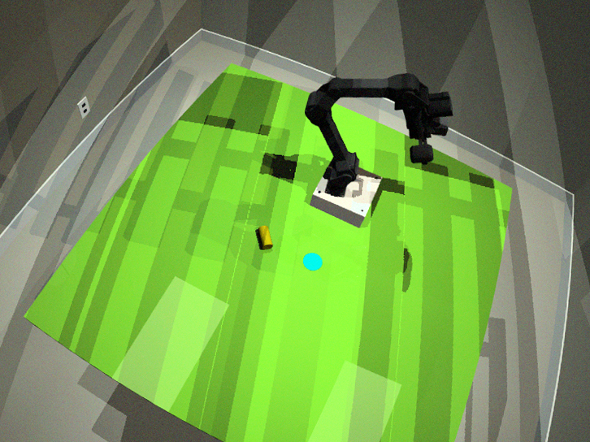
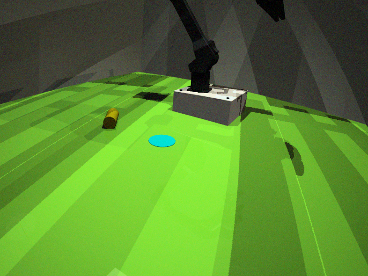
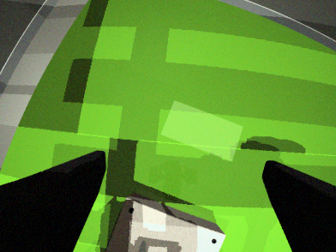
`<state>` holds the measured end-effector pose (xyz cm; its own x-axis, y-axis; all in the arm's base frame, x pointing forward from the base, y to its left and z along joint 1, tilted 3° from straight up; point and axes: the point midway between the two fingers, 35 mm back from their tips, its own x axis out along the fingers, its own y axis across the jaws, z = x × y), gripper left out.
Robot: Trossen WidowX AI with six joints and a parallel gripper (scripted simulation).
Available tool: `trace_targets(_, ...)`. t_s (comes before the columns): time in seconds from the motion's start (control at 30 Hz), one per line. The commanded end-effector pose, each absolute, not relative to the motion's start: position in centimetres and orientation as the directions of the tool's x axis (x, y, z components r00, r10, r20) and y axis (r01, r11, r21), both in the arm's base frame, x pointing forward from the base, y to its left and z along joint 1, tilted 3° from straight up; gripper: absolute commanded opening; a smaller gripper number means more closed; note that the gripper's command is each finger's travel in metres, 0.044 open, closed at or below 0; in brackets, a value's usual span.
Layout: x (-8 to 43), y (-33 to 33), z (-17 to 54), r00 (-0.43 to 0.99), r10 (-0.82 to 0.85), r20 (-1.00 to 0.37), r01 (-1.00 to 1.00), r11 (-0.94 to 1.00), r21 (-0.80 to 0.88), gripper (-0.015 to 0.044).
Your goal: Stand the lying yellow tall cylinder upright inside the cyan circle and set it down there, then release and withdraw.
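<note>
The yellow cylinder (image 1: 265, 237) (image 2: 111, 118) lies on its side on the green surface, left of the cyan circle in the top and exterior views. The cyan circle (image 1: 312, 261) (image 2: 162, 141) is a flat disc with nothing on it. My gripper (image 1: 431, 128) (image 2: 280, 20) (image 3: 187, 165) is open and empty, held high above the surface on the far right side of the arm's base, well away from both the cylinder and the circle. Neither the cylinder nor the circle shows in the wrist view.
The arm's pale box-shaped base (image 1: 332, 209) (image 2: 202, 106) (image 3: 189, 233) stands behind the cyan circle and to its right in the exterior view. The green surface (image 1: 277, 341) (image 2: 178, 207) (image 3: 206, 86) carries shadows and light patches. A pale border surrounds it.
</note>
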<state>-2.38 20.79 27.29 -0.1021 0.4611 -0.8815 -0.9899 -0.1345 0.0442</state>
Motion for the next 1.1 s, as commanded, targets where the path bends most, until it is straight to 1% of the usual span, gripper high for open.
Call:
trace_targets(0.0, -2.2, 20.8, 27.2, -0.098, 0.461, -0.882, -0.991, -0.13, 0.043, 0.0374)
trace_targets(0.07, -1.1, 21.3, 26.9, -0.07, 0.457, -0.887, -0.995, -0.096, 0.029, 0.0321)
trace_targets(0.1, -0.1, 21.5, 26.7, -0.049, 0.453, -0.89, -0.997, -0.07, 0.019, 0.0309)
trace_targets(0.33, 6.8, 22.2, 25.0, 0.085, 0.399, -0.913, -0.993, 0.107, -0.045, 0.0309)
trace_targets(0.57, 14.0, 20.3, 23.1, 0.182, 0.309, -0.934, -0.957, 0.273, -0.096, 0.0309)
trace_targets(0.8, 20.4, 16.1, 21.1, 0.235, 0.2, -0.951, -0.896, 0.424, -0.132, 0.0309)
trace_targets(1.07, 25.7, 8.9, 18.4, 0.228, 0.079, -0.971, -0.81, 0.568, -0.144, 0.0309)
